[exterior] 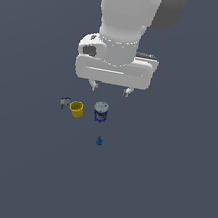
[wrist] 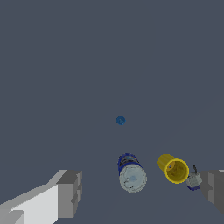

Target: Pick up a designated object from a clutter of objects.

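Observation:
The designated object, a small blue-labelled can (exterior: 101, 112) with a silver-grey top, stands upright in the middle of the clutter. In the wrist view the can (wrist: 131, 172) shows its round grey top from above. My gripper (exterior: 110, 88) hangs above and behind the can, open, with nothing between its fingers. In the wrist view the two grey fingertips (wrist: 70, 193) frame the can, well apart from it, and the gripper (wrist: 142, 192) holds nothing.
A yellow cup (exterior: 76, 109) stands at the can's side toward the exterior view's left, with a small grey-blue gadget (exterior: 64, 102) just beside it. A tiny blue piece (exterior: 99, 140) lies nearer the camera. The same cup (wrist: 174, 168), gadget (wrist: 193, 179) and piece (wrist: 120, 120) show in the wrist view.

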`<state>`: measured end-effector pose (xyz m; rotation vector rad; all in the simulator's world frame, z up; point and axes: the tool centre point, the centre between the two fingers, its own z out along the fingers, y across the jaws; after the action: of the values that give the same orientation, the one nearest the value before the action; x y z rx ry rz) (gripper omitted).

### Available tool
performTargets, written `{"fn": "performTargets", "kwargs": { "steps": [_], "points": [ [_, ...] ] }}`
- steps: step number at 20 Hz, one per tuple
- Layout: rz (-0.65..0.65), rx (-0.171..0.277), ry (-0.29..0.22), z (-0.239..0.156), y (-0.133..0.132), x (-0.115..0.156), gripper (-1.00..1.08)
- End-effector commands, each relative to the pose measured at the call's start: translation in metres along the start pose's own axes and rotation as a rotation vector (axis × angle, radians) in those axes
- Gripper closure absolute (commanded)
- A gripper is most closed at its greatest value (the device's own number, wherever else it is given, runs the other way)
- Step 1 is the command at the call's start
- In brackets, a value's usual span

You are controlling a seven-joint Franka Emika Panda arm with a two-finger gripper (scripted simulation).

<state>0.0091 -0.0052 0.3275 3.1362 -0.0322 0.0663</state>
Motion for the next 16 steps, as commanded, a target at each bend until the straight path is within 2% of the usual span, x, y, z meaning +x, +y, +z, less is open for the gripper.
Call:
{"fn": "performTargets", "kwargs": {
  "steps": [1,16],
  "points": [
    [0.0,0.0,0.0,0.0,0.0,0.0,-0.92],
    [-0.025,0.017,0.019,-0.012,-0.012,0.002,-0.92]
  ]
}}
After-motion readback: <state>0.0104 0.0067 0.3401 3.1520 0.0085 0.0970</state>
